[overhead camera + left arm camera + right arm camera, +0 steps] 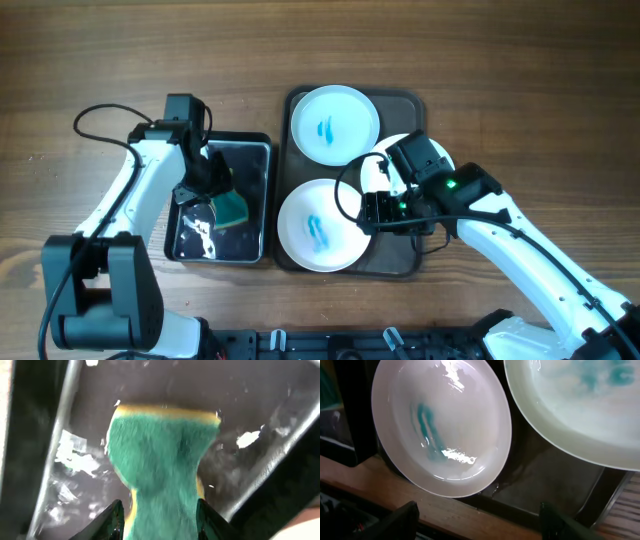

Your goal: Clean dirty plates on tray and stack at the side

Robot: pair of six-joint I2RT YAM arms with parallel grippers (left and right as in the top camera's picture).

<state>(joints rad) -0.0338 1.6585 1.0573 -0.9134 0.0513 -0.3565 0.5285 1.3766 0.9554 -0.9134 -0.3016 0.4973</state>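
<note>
Clamped in the left fingers (160,521): a green scrubbing sponge with a yellow foam back (162,460), its waist pinched narrow between the two dark tips. Held over the silvery wet basin of a small black rectangular tray (255,150), toward that basin's 3 o'clock side in the overhead view. Whether touching the wet metal or just above it, cannot tell.

Spread wide and gripping nothing: the right fingers (481,522), one dark tip at each lower corner of the right wrist view. Poised above the near plate's 3 o'clock edge, inside a large dark brown rectangular tray with rounded corners and a raised rim (412,100).

Just at 9 o'clock of the right fingers, a round shallow white plate with a teal smear in its centre, the near plate (320,227), lying flat at the brown tray's 7 o'clock. At the tray's 11 o'clock, the far plate (334,124), same shape and same teal smear, just beside the near plate. At the tray's 3 o'clock, a third plate (398,142), mostly hidden under the right arm, only a white edge showing.

Brown tray flat on the wooden table (520,60), just at 3 o'clock of the black tray, long sides close together.
</note>
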